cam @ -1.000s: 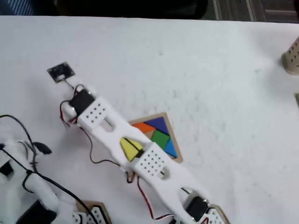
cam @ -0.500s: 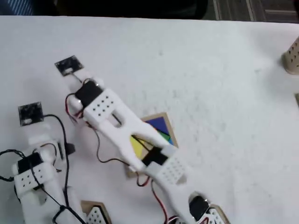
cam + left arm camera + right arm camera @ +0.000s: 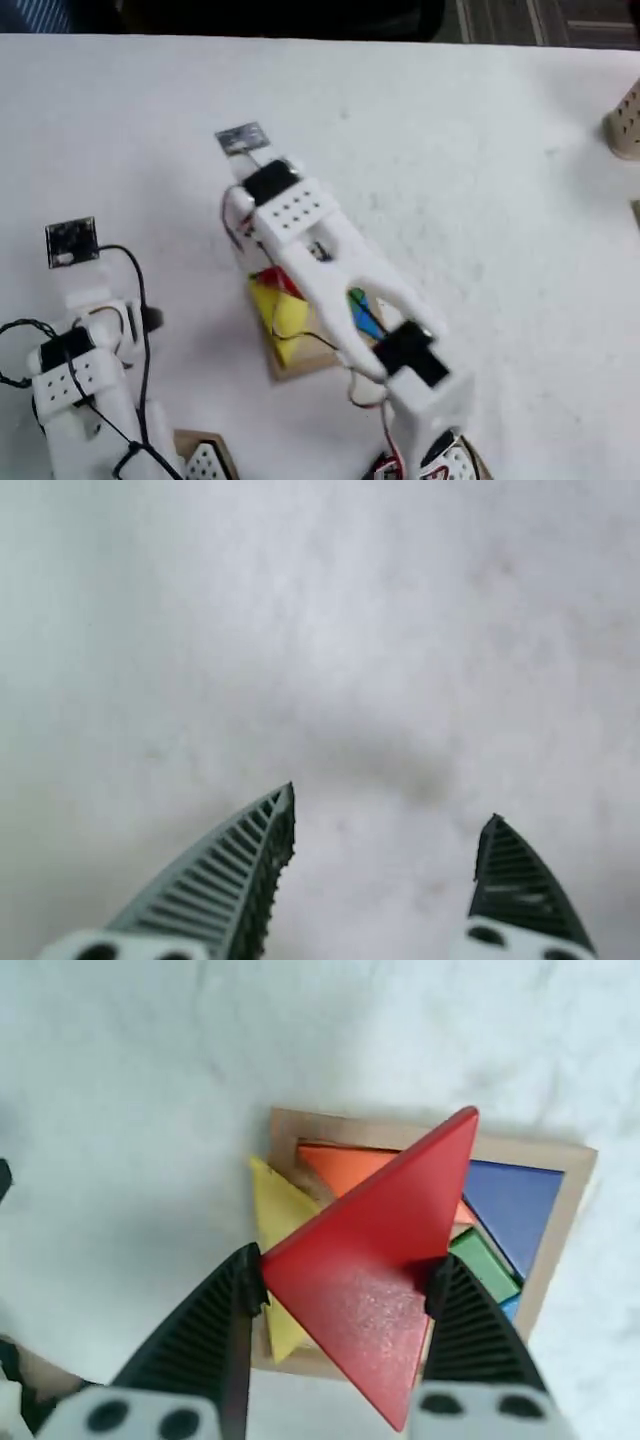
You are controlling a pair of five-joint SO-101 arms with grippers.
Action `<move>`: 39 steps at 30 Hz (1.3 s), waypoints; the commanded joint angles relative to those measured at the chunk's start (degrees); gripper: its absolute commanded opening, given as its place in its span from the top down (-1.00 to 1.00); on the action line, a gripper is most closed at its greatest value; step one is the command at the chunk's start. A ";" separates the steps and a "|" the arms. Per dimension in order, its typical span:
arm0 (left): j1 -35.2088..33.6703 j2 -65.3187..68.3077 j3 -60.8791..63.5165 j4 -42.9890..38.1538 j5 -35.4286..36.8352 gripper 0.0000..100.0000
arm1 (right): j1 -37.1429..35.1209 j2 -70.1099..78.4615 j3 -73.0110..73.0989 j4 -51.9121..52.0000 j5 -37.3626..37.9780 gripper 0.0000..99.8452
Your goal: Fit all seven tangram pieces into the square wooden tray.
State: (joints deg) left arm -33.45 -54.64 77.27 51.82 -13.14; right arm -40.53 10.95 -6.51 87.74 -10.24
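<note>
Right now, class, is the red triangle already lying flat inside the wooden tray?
No, the right claw grips the red triangle by two edges, above the wooden tray rather than seated in it.

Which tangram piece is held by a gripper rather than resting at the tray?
The red triangle, clamped in the right gripper above the wooden tray; the yellow piece, orange piece, blue piece and green piece lie below it, ungripped.
</note>
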 commanded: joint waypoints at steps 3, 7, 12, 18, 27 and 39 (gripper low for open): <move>1.45 -0.84 -0.35 -1.23 -2.02 0.79 | 3.38 -16.66 20.92 -13.05 3.78 0.88; 1.45 -0.84 -0.35 -1.23 -2.20 0.79 | 6.02 -19.12 29.19 -19.03 4.40 0.88; 1.45 -0.84 -0.35 -1.23 -2.37 0.79 | 8.04 -19.12 32.09 -19.21 4.84 0.88; 1.45 -0.84 -0.35 -1.23 -2.37 0.79 | 7.08 -19.12 36.40 -20.26 4.92 0.69; 1.45 -0.84 -0.35 -1.23 -2.37 0.79 | 4.62 -20.44 35.43 -18.95 5.19 0.59; 1.36 -0.84 -0.18 -1.23 -2.37 0.79 | 21.93 -26.95 33.23 -15.69 6.07 0.65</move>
State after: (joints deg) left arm -33.45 -54.64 77.27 51.74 -14.81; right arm -22.07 -14.64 27.16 74.02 -0.75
